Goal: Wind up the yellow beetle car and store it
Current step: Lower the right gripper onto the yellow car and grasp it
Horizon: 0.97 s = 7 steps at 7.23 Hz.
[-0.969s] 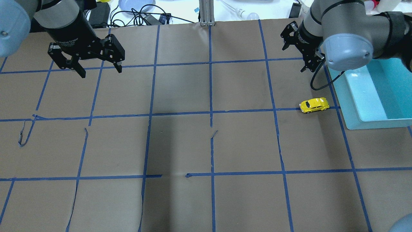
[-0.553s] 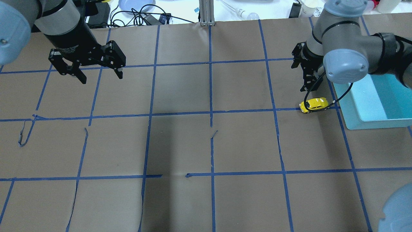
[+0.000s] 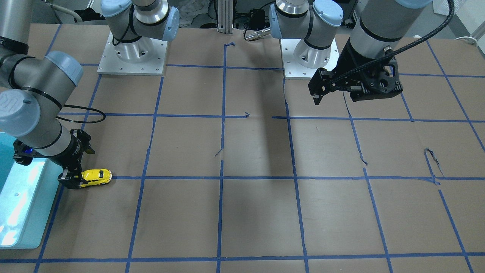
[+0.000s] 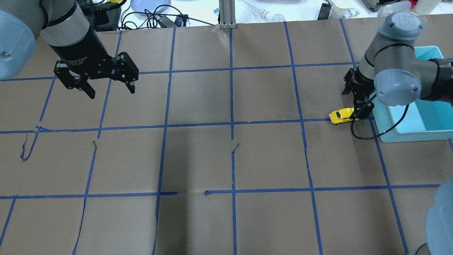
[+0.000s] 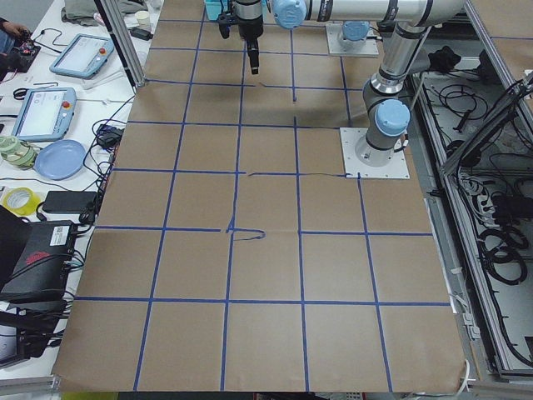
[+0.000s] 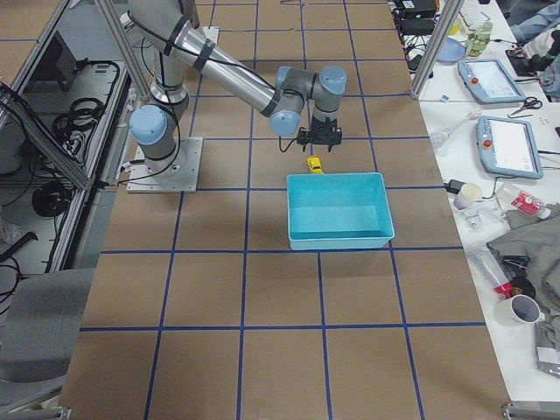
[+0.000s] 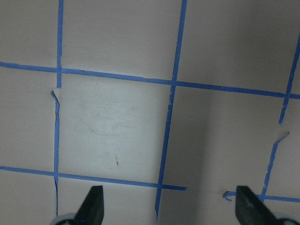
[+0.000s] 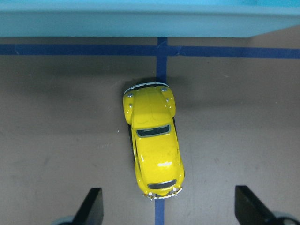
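The yellow beetle car stands on the brown paper beside the teal bin. It also shows in the front view and the right side view. My right gripper is open and hangs low over the car's bin-side end. In the right wrist view the car lies lengthwise between the two spread fingertips, one end toward the bin wall, untouched. My left gripper is open and empty, held above the table's far left; its wrist view shows only paper and tape.
The teal bin sits at the table's right end with its rim close to the car. Blue tape lines grid the brown paper. Cables, a plate and tablets lie beyond the table's far edge.
My right arm has swung toward me and down, bringing its open gripper from behind the car to just over it. The left gripper has shifted slightly. The car has not moved.
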Each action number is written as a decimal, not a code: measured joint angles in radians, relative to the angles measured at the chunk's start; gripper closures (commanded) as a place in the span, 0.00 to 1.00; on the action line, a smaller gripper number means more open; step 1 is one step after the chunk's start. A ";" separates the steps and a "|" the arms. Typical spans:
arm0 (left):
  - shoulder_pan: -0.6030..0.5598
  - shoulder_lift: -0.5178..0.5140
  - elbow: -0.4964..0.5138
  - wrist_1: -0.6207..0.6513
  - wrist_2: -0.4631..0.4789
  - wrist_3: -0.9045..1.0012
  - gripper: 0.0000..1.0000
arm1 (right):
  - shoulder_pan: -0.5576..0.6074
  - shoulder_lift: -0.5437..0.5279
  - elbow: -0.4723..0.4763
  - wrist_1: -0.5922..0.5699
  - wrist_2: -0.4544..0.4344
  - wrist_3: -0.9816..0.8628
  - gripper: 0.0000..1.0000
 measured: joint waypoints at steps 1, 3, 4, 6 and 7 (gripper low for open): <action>0.000 0.000 -0.003 0.001 0.000 0.000 0.00 | -0.002 0.010 0.011 -0.005 -0.015 -0.017 0.00; 0.000 0.001 -0.006 0.001 0.000 0.000 0.00 | -0.003 0.022 0.020 -0.048 -0.032 -0.043 0.00; 0.001 0.001 -0.006 0.001 0.001 0.001 0.00 | -0.003 0.035 0.021 -0.093 -0.030 -0.051 0.00; 0.001 0.001 -0.007 0.000 0.003 0.010 0.00 | -0.003 0.052 0.031 -0.135 -0.019 -0.060 0.00; 0.001 0.001 -0.007 0.000 0.004 0.013 0.00 | -0.003 0.058 0.041 -0.142 -0.016 -0.060 0.01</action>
